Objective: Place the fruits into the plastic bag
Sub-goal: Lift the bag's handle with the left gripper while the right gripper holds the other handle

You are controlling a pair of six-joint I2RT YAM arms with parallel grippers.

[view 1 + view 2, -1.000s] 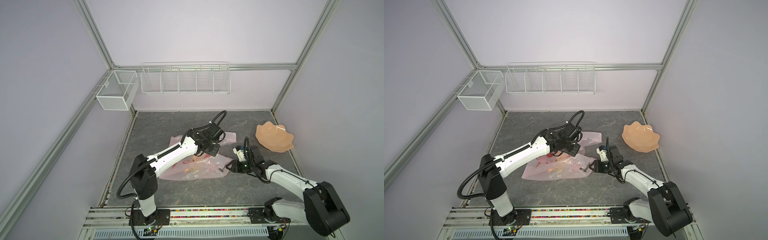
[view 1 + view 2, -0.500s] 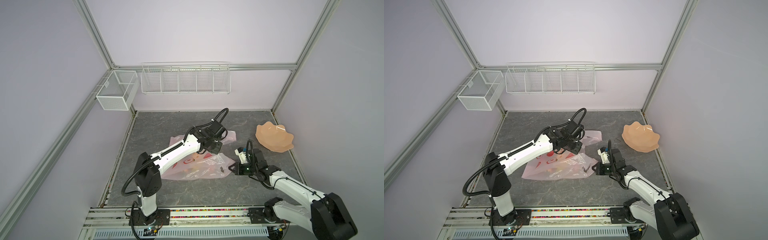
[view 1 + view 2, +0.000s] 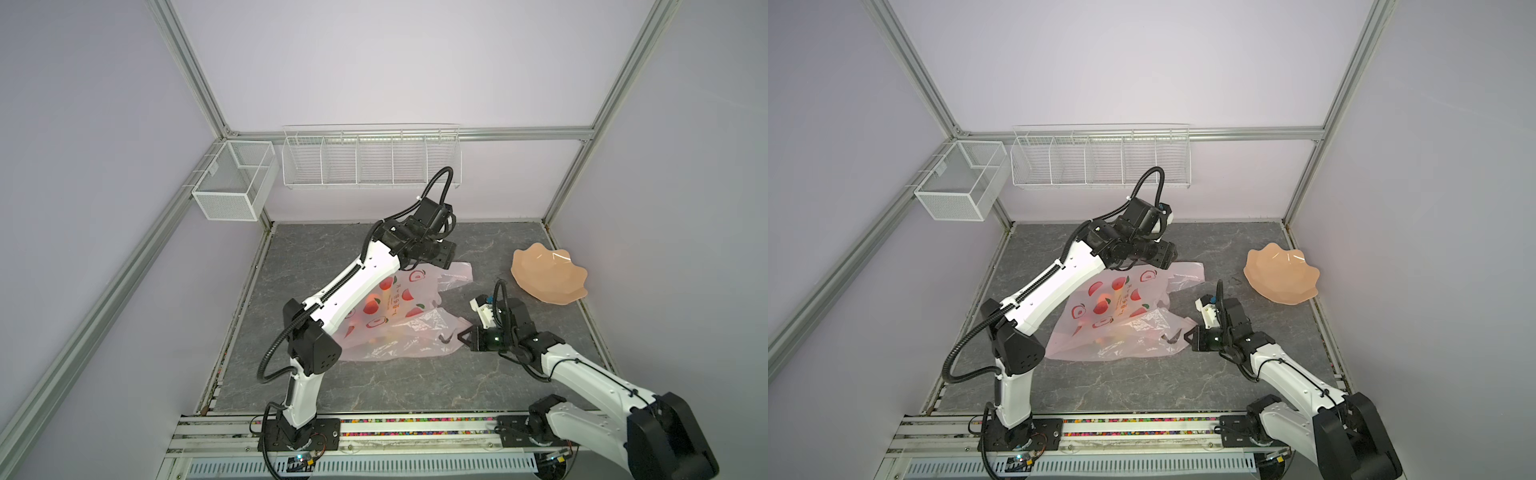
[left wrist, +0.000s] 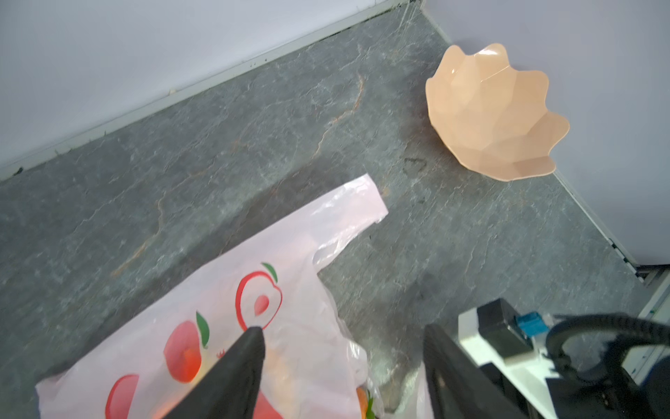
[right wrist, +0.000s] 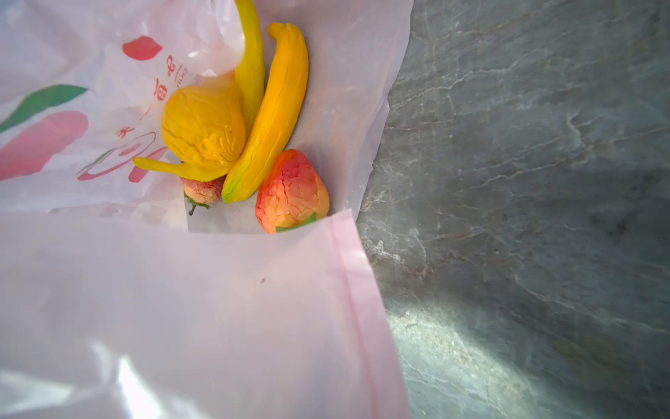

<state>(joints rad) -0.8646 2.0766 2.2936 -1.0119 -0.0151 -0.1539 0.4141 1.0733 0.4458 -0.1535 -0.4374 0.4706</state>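
While the thin, pale-pink translucent plastic bag [image 3: 399,316], printed w/ red peach shapes, lies crumpled on the grey marbled tabletop [image 3: 415,390] approx. mid-scene, the left gripper [image 4: 344,348] hangs over its far end w/ jaws spread wide and nothing btwn them. Bag film and bare tabletop show below the gap. In both top views that gripper sits above the bag's far handle; it's well clear of the film.

Right gripper [image 3: 461,336] is low at the bag's near-right edge, jaws closed, apparently pinching the rim film. Its fingers are hidden in the right wrist view, where film fills the foreground.

That view looks into the bag's mouth, where small toy fruits [image 5: 224,152] lie inside in a tight cluster:
- curved yellow-orange banana [image 5: 279,109]
- slimmer yellow piece [image 5: 250,61] just beside it
- wrinkled round yellow-orange fruit [image 5: 195,119] touching both
- red-orange strawberry-like piece [image 5: 292,190] w/ a green leaf, at the banana's lower tip
- small pale-red fruit [image 5: 203,190] partly under the round one

From above they show only as an orange blur thru the film.

Peach-coloured wavy-edged plastic plate [image 3: 548,276] sits well apart, near the far-right corner. White wire rack [image 3: 370,158] hangs on the back wall, and a white mesh box [image 3: 232,183] on the left frame rail.
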